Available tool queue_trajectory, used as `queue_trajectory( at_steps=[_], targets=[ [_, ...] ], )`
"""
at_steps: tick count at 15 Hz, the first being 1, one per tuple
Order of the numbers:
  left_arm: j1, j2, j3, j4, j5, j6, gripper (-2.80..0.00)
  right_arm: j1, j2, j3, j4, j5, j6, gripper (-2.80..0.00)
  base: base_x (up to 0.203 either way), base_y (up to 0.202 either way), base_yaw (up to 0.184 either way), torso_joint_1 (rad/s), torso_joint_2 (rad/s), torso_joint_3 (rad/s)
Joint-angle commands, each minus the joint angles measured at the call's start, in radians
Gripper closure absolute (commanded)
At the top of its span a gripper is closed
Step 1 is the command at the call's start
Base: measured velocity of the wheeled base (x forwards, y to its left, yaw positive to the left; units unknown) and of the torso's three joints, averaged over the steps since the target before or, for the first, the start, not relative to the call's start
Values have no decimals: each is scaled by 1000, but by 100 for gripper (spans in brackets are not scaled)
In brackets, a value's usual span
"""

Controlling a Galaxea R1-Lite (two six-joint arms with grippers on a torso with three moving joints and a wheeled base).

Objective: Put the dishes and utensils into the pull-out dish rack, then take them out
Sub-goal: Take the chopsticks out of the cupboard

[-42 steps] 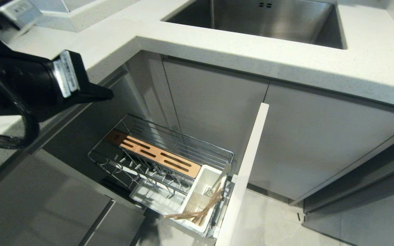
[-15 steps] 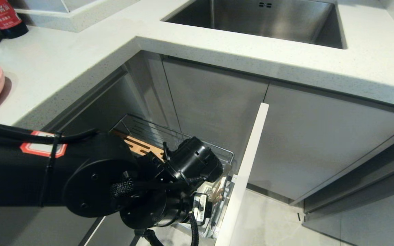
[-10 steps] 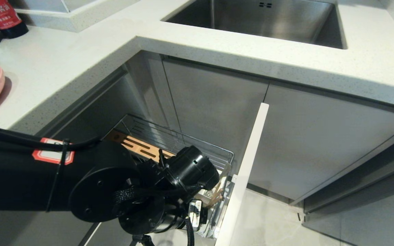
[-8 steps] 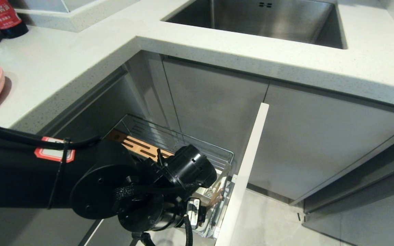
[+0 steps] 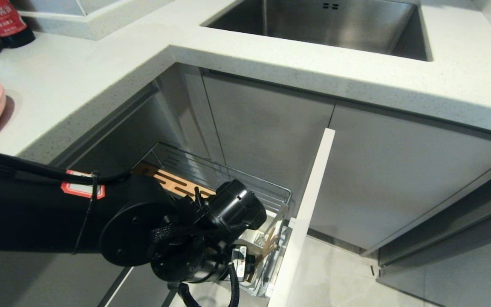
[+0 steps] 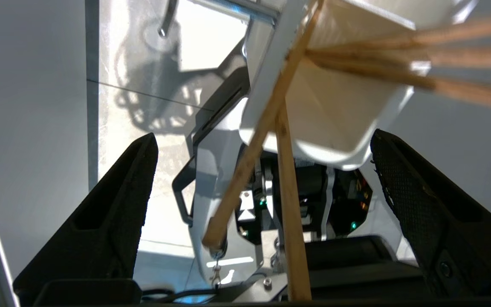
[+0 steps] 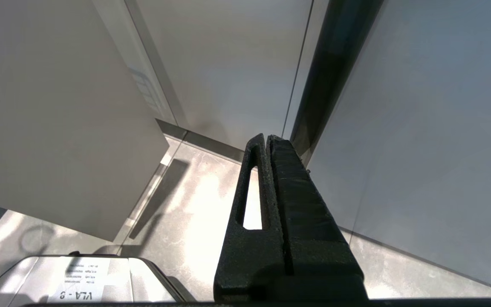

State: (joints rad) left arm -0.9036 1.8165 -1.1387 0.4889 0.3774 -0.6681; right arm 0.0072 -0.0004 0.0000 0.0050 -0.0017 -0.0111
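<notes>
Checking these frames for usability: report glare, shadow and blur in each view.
Head view: even light, sharp; the black left arm hides most of the pull-out dish rack. Left wrist view: strongly backlit, floor blown out; the chopsticks are soft between the wide-open fingers of the left gripper. Right wrist view: bright floor glare behind the shut right gripper, sharp.

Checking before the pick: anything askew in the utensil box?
Yes. The chopsticks are splayed: several wooden sticks lean out over the rim of the white utensil box at differing angles instead of standing together. The left claw is open around two of them, not gripping.
</notes>
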Motion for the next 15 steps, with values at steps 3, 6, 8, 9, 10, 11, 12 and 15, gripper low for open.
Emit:
queue_trajectory(
  at_steps=[3,6,8,9,10,11,12,15],
  targets=[
    [8,11,1,-1,1,-4,-280,0,-1,0,1,0,-1,0,0,0,0,0,0,0],
    [8,13,5,-4,1,-4,0,0,-1,0,1,0,-1,0,0,0,0,0,0,0],
    [8,12,4,-4,3,-4,0,0,-1,0,0,0,-1,0,0,0,0,0,0,0],
    [8,12,4,-4,3,-4,0,0,-1,0,0,0,-1,0,0,0,0,0,0,0],
    [7,12,4,-4,3,-4,0,0,-1,0,0,0,-1,0,0,0,0,0,0,0],
    [7,14,4,-4,3,-4,0,0,-1,0,0,0,-1,0,0,0,0,0,0,0],
    [6,14,4,-4,3,-4,0,0,-1,0,0,0,-1,0,0,0,0,0,0,0],
    [6,14,4,-6,3,-4,0,0,-1,0,1,0,0,0,0,0,0,0,0,0]
  ],
)
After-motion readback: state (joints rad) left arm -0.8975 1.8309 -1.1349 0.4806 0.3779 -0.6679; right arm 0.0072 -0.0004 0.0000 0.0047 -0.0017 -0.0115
